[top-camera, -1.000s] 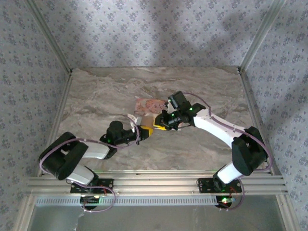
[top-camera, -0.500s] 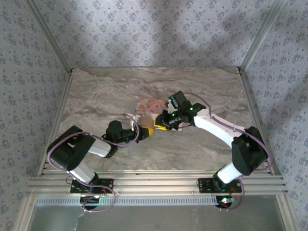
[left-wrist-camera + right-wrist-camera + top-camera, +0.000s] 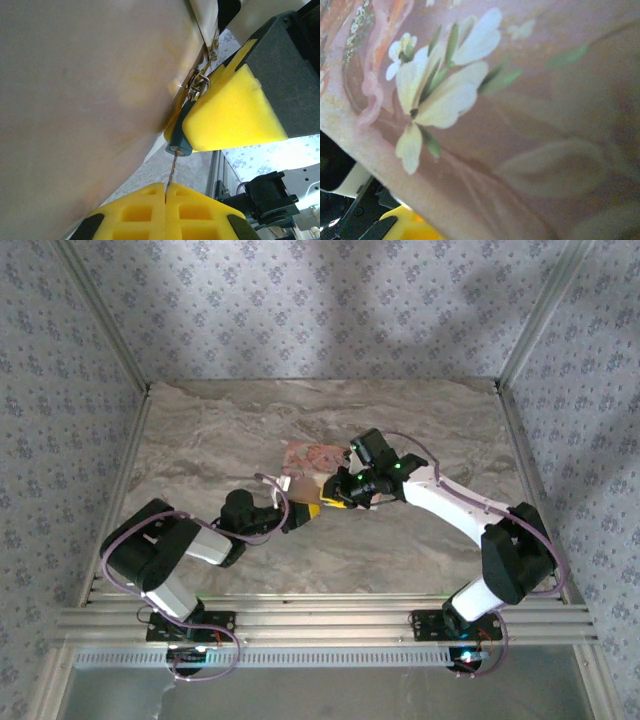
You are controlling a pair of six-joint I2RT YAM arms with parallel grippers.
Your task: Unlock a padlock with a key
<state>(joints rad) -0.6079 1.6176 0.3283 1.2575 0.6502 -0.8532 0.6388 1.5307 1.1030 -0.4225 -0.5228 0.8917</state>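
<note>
Padlock (image 3: 179, 144), a tiny teal block with a metal ring at its top, is hanging in the air above the middle of the table (image 3: 430, 420), slightly nearer the front edge than the far one. It is touching the lower corner of one yellow pad (image 3: 230, 115) of the right gripper (image 3: 328, 503). Whether that gripper is clamping it I cannot tell. A thin key (image 3: 172, 167) is running from the padlock's underside down into the seam of the left gripper (image 3: 165, 189), whose yellow pads are pressing together on it. Both grippers are meeting tip to tip just in front of the pink box (image 3: 312, 456), which is lying flat near the centre. Broad bare marble is stretching out to the left, right and far edges and both far corners.
</note>
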